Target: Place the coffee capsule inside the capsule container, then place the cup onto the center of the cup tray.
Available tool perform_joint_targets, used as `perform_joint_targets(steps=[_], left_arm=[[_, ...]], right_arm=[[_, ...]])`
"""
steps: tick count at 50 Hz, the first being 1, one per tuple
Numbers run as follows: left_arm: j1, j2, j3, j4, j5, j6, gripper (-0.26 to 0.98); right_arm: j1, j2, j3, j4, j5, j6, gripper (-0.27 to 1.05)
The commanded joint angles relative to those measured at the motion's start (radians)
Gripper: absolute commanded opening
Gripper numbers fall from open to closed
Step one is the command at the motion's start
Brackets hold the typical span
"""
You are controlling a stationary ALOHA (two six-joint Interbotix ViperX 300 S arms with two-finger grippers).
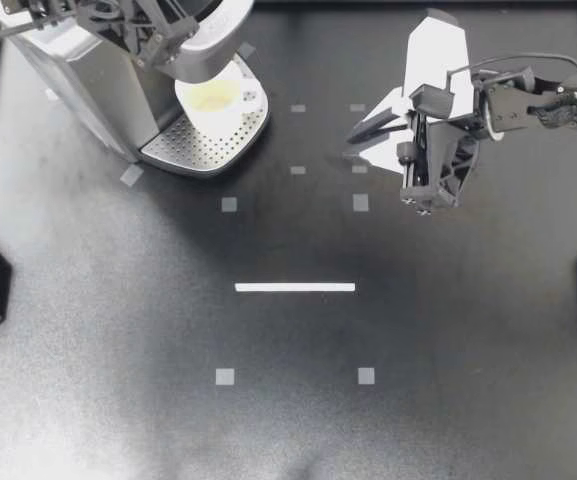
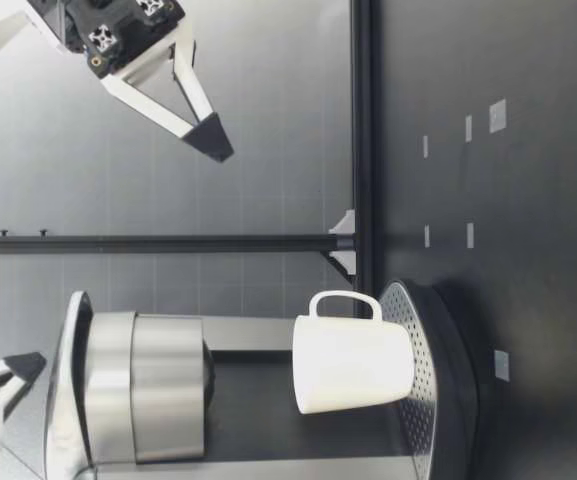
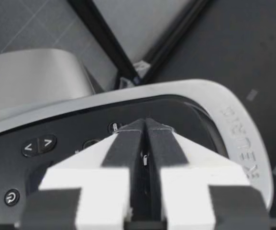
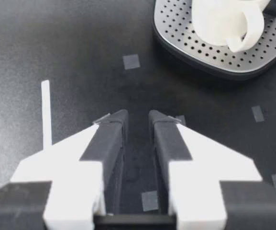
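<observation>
While one cup (image 1: 213,100) stands on the tray (image 1: 193,150), two grippers hang clear of it.
At the table's (image 1: 288,420) far left corner sits one coffee machine (image 1: 78,80), and the single white cup is upright on its perforated tray, under the machine's head. My left gripper (image 1: 143,35) hovers over the machine's top, fingers pressed together on nothing. My right gripper (image 1: 360,140) hangs above bare table a little right of the middle, toward the back, fingers a narrow gap apart and empty. One white strip (image 1: 295,287) lies mid-table.
</observation>
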Motion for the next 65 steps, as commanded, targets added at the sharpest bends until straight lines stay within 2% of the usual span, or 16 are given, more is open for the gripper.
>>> perform_joint_targets(steps=[1,27,38,55,65], left_arm=[[0.002,-0.008,-0.029,0.015,0.006,0.002,0.09],[0.003,0.017,-0.028,0.025,0.012,0.002,0.09],[0.003,0.041,-0.029,0.025,0.092,0.003,0.09],[0.003,0.080,-0.029,0.023,0.120,0.006,0.09],[0.003,0.103,-0.032,-0.015,0.137,0.037,0.09]], right_arm=[[0.003,-0.011,-0.011,0.000,-0.008,-0.002,0.31],[0.005,-0.011,0.000,0.000,-0.009,-0.002,0.31],[0.003,-0.011,0.002,0.000,-0.009,-0.003,0.31],[0.003,-0.011,0.006,0.000,-0.014,-0.003,0.31],[0.005,-0.009,0.008,-0.002,-0.028,-0.003,0.31]])
